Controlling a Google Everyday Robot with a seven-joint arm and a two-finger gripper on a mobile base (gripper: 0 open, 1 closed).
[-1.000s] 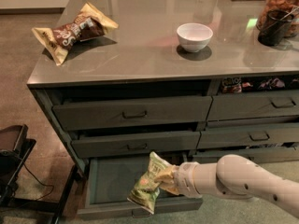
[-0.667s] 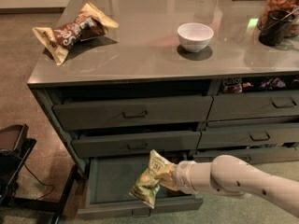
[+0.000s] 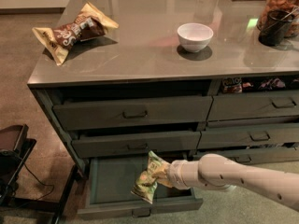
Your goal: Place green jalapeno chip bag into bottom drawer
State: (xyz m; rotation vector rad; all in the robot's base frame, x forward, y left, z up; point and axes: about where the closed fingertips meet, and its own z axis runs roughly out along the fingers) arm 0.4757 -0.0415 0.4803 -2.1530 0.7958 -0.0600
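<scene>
The green jalapeno chip bag [image 3: 148,178] is a small crinkled light-green bag. It hangs upright over the open bottom drawer [image 3: 112,181], held by its right edge. My gripper [image 3: 162,173] is shut on the bag, at the end of the pale arm that reaches in from the lower right. The bag's lower end hangs down near the drawer's front wall [image 3: 140,209]; whether it touches the drawer floor I cannot tell. The drawer is pulled out and its dark inside shows to the left of the bag.
A brown-and-tan chip bag [image 3: 72,29] lies on the counter's left. A white bowl [image 3: 195,36] stands mid-counter. A dark jar [image 3: 279,15] is at the right edge. Two shut drawers [image 3: 133,112] sit above the open one. A black stand [image 3: 14,157] is on the floor, left.
The arm and the bag have moved slightly to the left over the open drawer. The bag is still held in the gripper.
</scene>
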